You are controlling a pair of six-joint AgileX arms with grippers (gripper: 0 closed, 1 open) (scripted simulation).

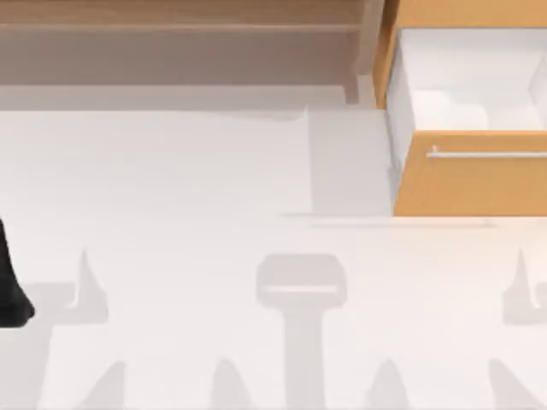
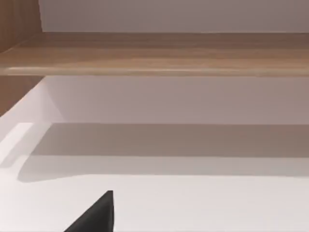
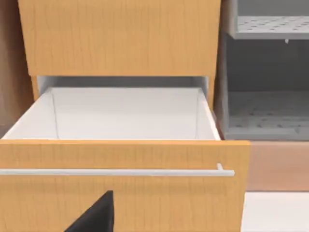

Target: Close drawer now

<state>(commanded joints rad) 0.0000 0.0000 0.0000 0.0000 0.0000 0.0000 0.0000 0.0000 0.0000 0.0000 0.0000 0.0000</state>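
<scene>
The drawer (image 1: pixel 468 178) stands pulled out at the table's far right, its orange-tan front panel facing the table's near side. A thin silver bar handle (image 1: pixel 489 155) runs across the front, and the white inside (image 1: pixel 466 81) holds nothing. In the right wrist view the drawer front (image 3: pixel 145 203) and its handle (image 3: pixel 116 172) are close ahead, with a black part of my right gripper (image 3: pixel 96 217) low in front of the panel. My left gripper (image 1: pixel 10 290) is a black shape at the table's far left edge, far from the drawer.
A long pale wooden shelf (image 1: pixel 171 26) runs along the back of the table, and is also in the left wrist view (image 2: pixel 154 53). A grey perforated rack (image 3: pixel 265 72) stands beside the drawer cabinet. The white tabletop (image 1: pixel 214 213) lies open between the arms.
</scene>
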